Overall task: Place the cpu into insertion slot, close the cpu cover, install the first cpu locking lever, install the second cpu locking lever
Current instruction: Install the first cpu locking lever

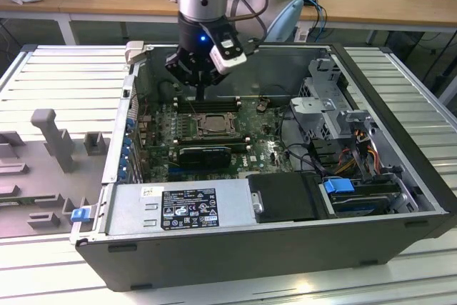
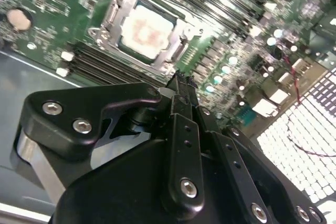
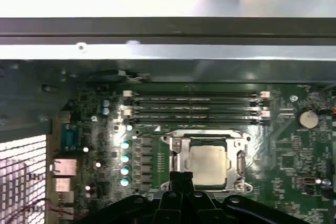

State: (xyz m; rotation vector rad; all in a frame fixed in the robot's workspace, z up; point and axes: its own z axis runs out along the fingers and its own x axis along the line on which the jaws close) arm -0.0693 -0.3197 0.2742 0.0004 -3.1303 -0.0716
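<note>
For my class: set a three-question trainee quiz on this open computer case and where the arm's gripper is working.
1. True or false: the cpu sits in the insertion slot.
2. The gripper is nearest: A) the power supply, B) the socket's edge, C) the drive bay?
3. What frames the chip's pale top?

Key
1. True.
2. B.
3. The cpu cover, lying down around it.
</note>
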